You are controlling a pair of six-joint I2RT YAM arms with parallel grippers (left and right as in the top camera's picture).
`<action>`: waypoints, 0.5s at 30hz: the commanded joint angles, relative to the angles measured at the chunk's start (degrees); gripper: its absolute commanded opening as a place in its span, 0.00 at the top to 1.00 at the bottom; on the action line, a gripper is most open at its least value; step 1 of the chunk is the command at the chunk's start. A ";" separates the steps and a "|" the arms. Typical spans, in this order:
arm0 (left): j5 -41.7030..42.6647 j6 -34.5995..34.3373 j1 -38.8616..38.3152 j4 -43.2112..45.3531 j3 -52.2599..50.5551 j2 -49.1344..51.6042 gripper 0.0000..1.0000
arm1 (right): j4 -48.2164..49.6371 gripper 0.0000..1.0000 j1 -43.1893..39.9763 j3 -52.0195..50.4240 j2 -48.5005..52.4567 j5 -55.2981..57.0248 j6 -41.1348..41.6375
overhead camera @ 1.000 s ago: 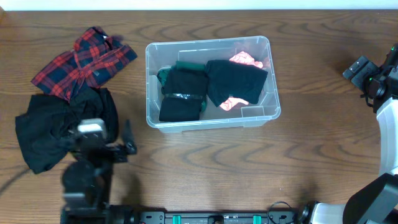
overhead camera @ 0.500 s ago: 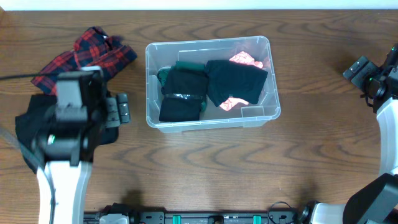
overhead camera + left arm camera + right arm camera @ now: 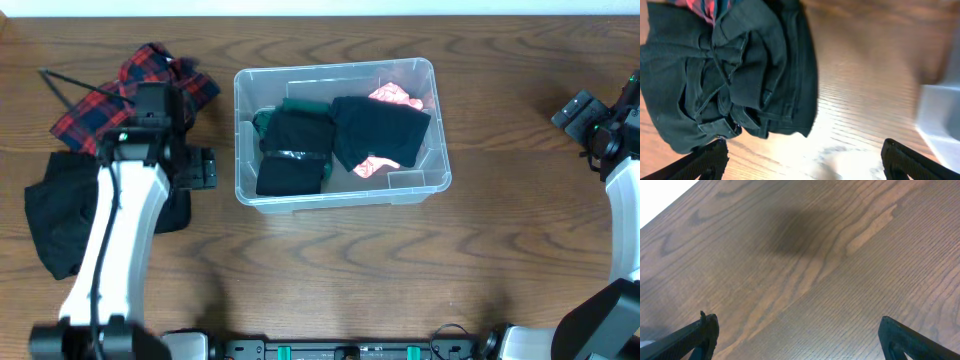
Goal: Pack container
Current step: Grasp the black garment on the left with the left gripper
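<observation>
The clear container [image 3: 340, 198] stands mid-table and holds two folded black garments [image 3: 380, 130], a green one [image 3: 268, 118] and something pink [image 3: 395, 96]. Left of it lie a red plaid shirt [image 3: 105, 105] and a crumpled black garment [image 3: 55, 215]. My left gripper [image 3: 208, 169] hovers open between the black garment and the container's left wall. In the left wrist view the black garment [image 3: 735, 75] fills the upper left, the container's corner [image 3: 940, 120] shows at the right, and the left gripper [image 3: 805, 160] holds nothing. My right gripper [image 3: 577, 108] is open at the far right edge.
The right wrist view shows only bare wood between the right gripper's [image 3: 800, 337] wide-spread fingers. The table's back edge runs just behind the container and the plaid shirt. A black cable [image 3: 70, 82] crosses the plaid shirt's left end.
My left arm has come down lower over the black garment and turned, its gripper now beside the container's left wall. The right arm has not moved.
</observation>
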 commanded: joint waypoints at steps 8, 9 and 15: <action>-6.40 3.21 3.54 4.74 0.83 9.86 0.02 | -0.04 0.01 -0.15 0.94 0.37 0.61 0.72; -6.40 3.82 3.65 4.90 0.83 10.62 0.02 | -0.04 0.01 -0.15 0.94 0.37 0.61 0.74; -6.36 5.35 3.76 6.49 0.83 16.15 0.02 | -0.04 0.01 -0.15 0.94 0.37 0.61 0.74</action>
